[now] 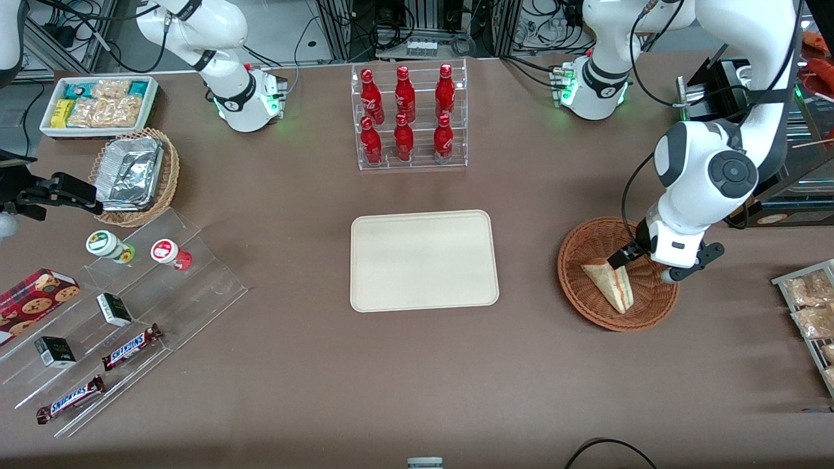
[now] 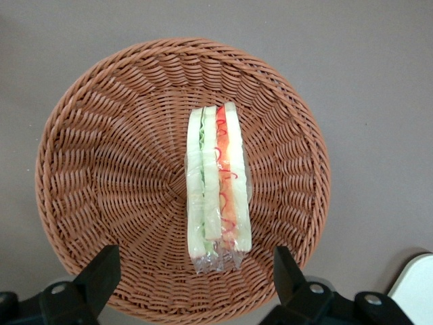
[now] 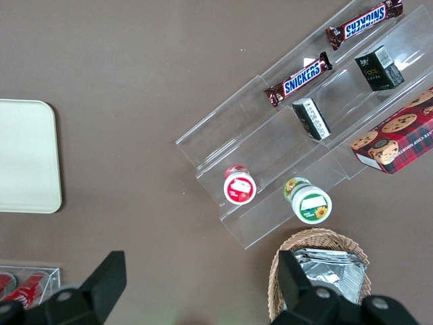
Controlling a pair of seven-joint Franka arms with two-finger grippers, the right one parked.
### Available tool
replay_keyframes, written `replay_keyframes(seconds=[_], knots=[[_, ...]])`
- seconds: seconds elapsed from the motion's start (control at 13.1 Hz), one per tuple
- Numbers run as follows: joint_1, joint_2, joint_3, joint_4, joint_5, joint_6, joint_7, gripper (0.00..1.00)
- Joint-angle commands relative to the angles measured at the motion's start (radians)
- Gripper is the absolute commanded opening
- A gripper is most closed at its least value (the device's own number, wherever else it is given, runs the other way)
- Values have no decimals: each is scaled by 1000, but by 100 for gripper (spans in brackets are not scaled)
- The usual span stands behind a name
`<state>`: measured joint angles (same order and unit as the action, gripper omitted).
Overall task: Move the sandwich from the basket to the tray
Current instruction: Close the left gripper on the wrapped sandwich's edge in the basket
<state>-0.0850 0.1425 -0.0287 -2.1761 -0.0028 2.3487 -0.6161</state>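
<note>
Sandwich [image 1: 611,284]: wrapped wedge, lying in the basket [image 1: 580,251], filling stripe up. Gripper [image 2: 196,277]: poised directly above basket, fingers [image 2: 101,271] spread wide, holding nothing. Tray [image 1: 423,260]: bare, at basket's 9 o'clock in front view, well apart, mid-table.

- A corner of the tray [image 3: 27,156] is seen on the brown tabletop [image 3: 135,81].
- Two Snickers bars [image 3: 301,80], two lidded cups [image 3: 239,187] and small boxes [image 3: 311,118] are held on a clear stepped stand [image 3: 270,145].
- Crumpled foil [image 3: 331,269] is seen in a tan wicker basket [image 3: 287,254].
</note>
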Motion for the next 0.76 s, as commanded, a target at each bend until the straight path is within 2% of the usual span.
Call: replay_keyframes(seconds=[0.0,0.53,0.69], knots=[[-9,23,1,-10,15,50,-24,100],[-36,100,1,-8,17,127,-24,100],[-35,107,3,-10,40,127,-24,100]])
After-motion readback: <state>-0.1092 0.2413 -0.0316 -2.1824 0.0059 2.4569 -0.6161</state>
